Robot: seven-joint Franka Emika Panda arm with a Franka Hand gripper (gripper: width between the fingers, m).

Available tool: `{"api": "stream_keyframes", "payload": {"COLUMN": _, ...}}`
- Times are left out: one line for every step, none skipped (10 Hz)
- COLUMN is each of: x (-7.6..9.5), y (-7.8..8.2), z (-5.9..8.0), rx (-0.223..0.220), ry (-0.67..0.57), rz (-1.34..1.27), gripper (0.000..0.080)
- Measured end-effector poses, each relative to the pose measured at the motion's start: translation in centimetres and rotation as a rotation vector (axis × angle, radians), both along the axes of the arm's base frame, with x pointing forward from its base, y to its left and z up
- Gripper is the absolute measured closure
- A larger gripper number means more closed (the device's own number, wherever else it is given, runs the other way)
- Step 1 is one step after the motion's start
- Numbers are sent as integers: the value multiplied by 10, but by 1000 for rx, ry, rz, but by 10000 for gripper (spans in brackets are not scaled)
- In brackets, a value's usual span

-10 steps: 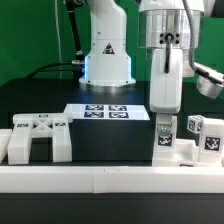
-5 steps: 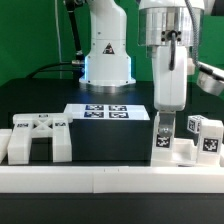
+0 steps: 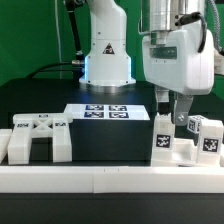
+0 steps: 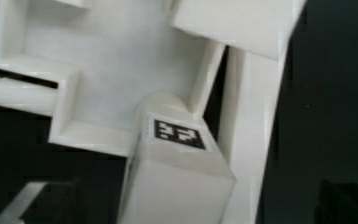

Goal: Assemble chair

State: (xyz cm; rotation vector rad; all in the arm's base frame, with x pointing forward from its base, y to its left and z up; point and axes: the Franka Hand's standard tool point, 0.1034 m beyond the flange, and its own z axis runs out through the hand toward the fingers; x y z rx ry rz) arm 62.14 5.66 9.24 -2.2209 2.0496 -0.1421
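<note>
A chunky white chair leg [image 3: 162, 138] with a square tag near its top stands upright at the exterior view's right, against other white tagged chair parts [image 3: 203, 138]. My gripper [image 3: 172, 108] hangs just above that leg, open, its dark fingers apart and clear of it. In the wrist view the same tagged leg [image 4: 179, 165] runs between the spread jaws, with a stepped white chair part [image 4: 78, 75] beyond it. Another white chair piece [image 3: 36, 137] with tags on top sits at the exterior view's left.
The marker board [image 3: 104, 112] lies flat on the black table before the arm's base [image 3: 107, 62]. A long white rail [image 3: 110, 181] runs along the front edge. Green curtain hangs behind.
The gripper was shut on the upright leg. It has opened, let go, risen a little and turned. The leg stays standing where it was.
</note>
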Motion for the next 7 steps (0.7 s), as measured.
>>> {"api": "stream_keyframes", "payload": {"x": 0, "y": 0, "z": 0, "rx": 0, "ry": 0, "rz": 0, "gripper": 150}}
{"api": "stream_keyframes", "payload": {"x": 0, "y": 0, "z": 0, "rx": 0, "ry": 1, "rz": 0, "gripper": 150}}
{"api": "stream_keyframes", "payload": {"x": 0, "y": 1, "z": -1, "rx": -1, "ry": 1, "rz": 4, "gripper": 150}}
{"api": "stream_keyframes", "payload": {"x": -1, "y": 7, "z": 0, "rx": -16, "ry": 2, "rz": 90, "gripper": 150}}
{"api": "stream_keyframes", "payload": {"x": -2, "y": 10, "z": 0, "rx": -21, "ry": 2, "rz": 145, "gripper": 150}}
{"api": "stream_keyframes", "payload": {"x": -1, "y": 9, "z": 3, "rx": -27, "ry": -4, "rz": 191, "gripper": 150}}
{"api": "stream_keyframes", "payload": {"x": 0, "y": 9, "z": 5, "rx": -26, "ry": -7, "rz": 193, "gripper": 150}}
